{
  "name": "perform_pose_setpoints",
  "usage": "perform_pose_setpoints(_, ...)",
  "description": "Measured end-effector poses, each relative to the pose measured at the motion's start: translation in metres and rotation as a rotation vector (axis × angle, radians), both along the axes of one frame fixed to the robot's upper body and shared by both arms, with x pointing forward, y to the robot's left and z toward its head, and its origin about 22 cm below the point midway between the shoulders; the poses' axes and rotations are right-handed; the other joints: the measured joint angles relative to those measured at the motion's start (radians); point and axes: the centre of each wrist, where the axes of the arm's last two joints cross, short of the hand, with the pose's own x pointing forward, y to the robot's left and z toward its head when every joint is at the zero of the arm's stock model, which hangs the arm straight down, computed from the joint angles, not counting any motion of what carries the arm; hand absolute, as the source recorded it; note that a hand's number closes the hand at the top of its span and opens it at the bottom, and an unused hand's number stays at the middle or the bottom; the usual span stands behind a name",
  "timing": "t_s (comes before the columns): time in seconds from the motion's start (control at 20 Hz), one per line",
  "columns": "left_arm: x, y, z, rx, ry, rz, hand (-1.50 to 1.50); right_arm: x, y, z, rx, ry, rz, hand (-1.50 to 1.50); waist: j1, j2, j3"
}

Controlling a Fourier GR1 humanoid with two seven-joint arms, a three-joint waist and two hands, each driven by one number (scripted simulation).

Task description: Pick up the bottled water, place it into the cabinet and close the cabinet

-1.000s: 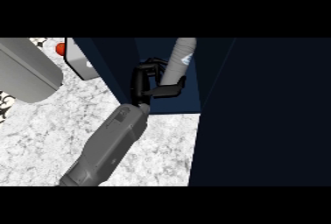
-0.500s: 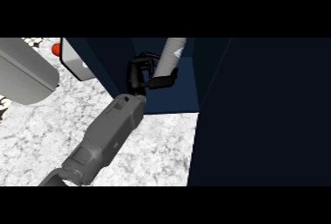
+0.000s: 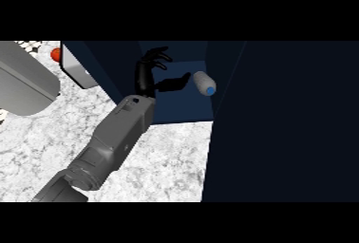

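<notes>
The bottled water (image 3: 204, 82) lies tilted inside the dark blue cabinet (image 3: 184, 108), its blue cap toward me, close to the right inner wall. My left hand (image 3: 148, 75) is inside the cabinet just left of the bottle. It is open, fingers spread upward and the thumb stretched toward the bottle, with a narrow gap between them. The cabinet door (image 3: 294, 123) stands open as a large dark panel filling the right side of the view. My right hand does not show.
A marbled counter (image 3: 168, 161) spreads under my forearm. A big grey rounded object (image 3: 28, 80) sits at the upper left. Beside it are a small red thing (image 3: 55, 54) and a white object (image 3: 77, 71) against the cabinet's left wall.
My left hand had been curled round the bottle. It has let go and spread open, and the bottle now rests inside the cabinet to the right of the hand.
</notes>
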Motion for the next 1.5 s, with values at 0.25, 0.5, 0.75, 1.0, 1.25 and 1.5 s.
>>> perform_pose_setpoints(0.25,0.002,0.002,-0.001,-0.006,0.0,0.004,-1.5,-0.001,-0.003,-0.001,-0.005,-0.007,-0.001,-1.5,-0.004,0.002,0.0)
perform_pose_setpoints(0.5,0.004,0.008,0.001,-0.03,-0.009,-0.005,-1.5,-0.003,-0.004,-0.004,-0.002,-0.012,0.008,-1.5,-0.008,0.005,0.0)
perform_pose_setpoints(0.75,0.008,0.003,0.008,-0.041,-0.024,-0.025,-1.5,0.0,-0.005,-0.002,-0.001,-0.015,0.005,-1.5,-0.007,0.005,0.0)
perform_pose_setpoints(1.0,0.009,-0.001,0.012,-0.053,-0.043,-0.083,-1.5,0.0,0.0,-0.001,0.021,-0.002,0.014,-1.5,-0.002,0.003,-0.001)
perform_pose_setpoints(1.25,0.012,-0.007,0.022,-0.149,-0.101,-0.223,-1.5,-0.002,0.0,-0.004,0.022,0.0,0.018,-1.5,0.0,-0.002,-0.001)
perform_pose_setpoints(1.5,0.014,-0.014,0.034,-0.247,-0.125,-0.341,-1.5,-0.001,-0.002,-0.002,0.011,-0.001,0.008,-1.5,0.011,-0.007,0.0)
